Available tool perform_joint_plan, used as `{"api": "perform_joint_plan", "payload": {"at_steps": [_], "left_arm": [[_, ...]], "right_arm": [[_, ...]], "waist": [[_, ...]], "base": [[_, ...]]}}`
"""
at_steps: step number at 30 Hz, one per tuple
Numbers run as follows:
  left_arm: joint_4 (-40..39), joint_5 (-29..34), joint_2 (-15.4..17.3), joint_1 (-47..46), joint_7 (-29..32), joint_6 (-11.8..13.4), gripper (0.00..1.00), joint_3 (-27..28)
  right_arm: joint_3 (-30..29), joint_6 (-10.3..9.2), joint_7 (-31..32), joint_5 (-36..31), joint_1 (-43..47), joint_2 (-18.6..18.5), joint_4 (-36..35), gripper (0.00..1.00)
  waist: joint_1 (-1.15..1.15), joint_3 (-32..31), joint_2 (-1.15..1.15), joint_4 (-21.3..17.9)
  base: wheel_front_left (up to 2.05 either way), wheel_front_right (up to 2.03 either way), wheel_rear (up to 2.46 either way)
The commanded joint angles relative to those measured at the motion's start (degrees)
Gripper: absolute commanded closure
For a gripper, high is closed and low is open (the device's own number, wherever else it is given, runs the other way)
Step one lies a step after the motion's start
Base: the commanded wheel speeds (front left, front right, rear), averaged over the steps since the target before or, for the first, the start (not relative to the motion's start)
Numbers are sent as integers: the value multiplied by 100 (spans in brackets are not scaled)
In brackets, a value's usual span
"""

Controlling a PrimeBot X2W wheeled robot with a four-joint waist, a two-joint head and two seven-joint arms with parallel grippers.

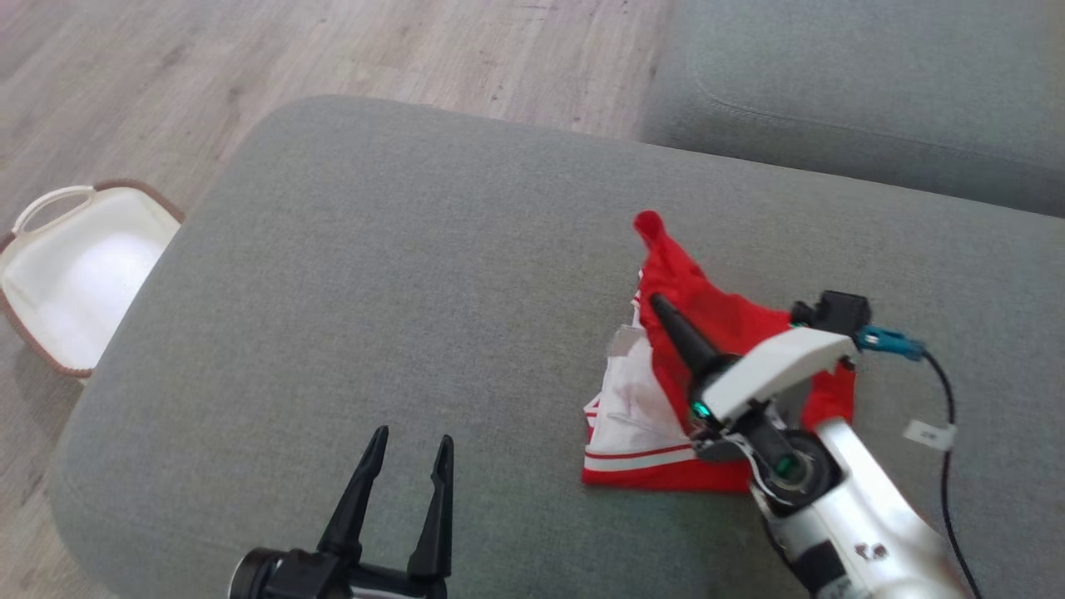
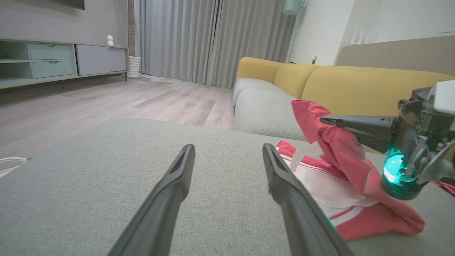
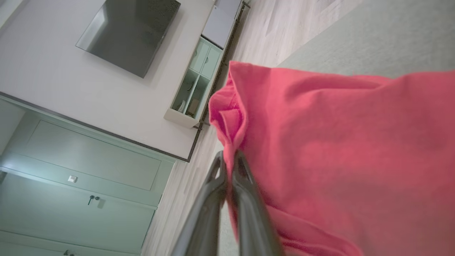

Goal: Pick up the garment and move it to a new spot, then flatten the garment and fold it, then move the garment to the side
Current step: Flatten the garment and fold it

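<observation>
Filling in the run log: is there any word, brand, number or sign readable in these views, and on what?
No text can be read.
White tag on the cable: dark marks, too blurred to read.
On the garment: white stripes, no lettering visible.

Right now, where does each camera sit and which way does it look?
Head view: on the head, looking down at the grey cushion; left gripper lower left, right gripper right.
Left wrist view: on the left wrist, looking along its spread fingers across the cushion toward a yellow sofa.
Right wrist view: on the right wrist, looking along its shut fingers pinching the red garment.
Shared: head and left wrist views show that grip.
</observation>
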Motion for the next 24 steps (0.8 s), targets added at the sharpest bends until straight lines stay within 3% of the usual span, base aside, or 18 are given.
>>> {"api": "perform_joint_plan", "payload": {"at_steps": [1,2,3,8,12,22,24], "left_arm": [[-166,-36,-78,-220,-55,41,0,112],[-165,-46,-78,-219,-55,53,0,106],[-164,-53,-78,-219,-55,62,0,103],[-163,-82,-78,-183,-55,112,0,144],[-167,-98,-78,-123,-55,156,0,202],[-289,-260,-78,29,-55,289,0,501],[-293,-231,-78,38,-55,315,0,528]], "right_arm": [[284,39,-190,142,-404,11,-24,95],[410,39,-265,205,-483,11,91,63],[521,39,-334,252,-555,11,201,0],[772,39,-633,408,-787,11,561,0],[651,39,-843,108,-789,-42,623,0],[128,39,-1951,-1468,202,-1205,-314,0],[89,39,-2091,-1554,364,-1254,-400,0]], "waist": [[0,7,0,42],[0,5,0,56],[0,2,0,69],[0,-48,0,45],[0,-155,0,-100],[0,-384,0,-744],[0,-408,0,-800]], "base": [[0,0,0],[0,0,0],[0,0,0],[0,0,0],[0,0,0],[0,0,0],[0,0,0]]}}
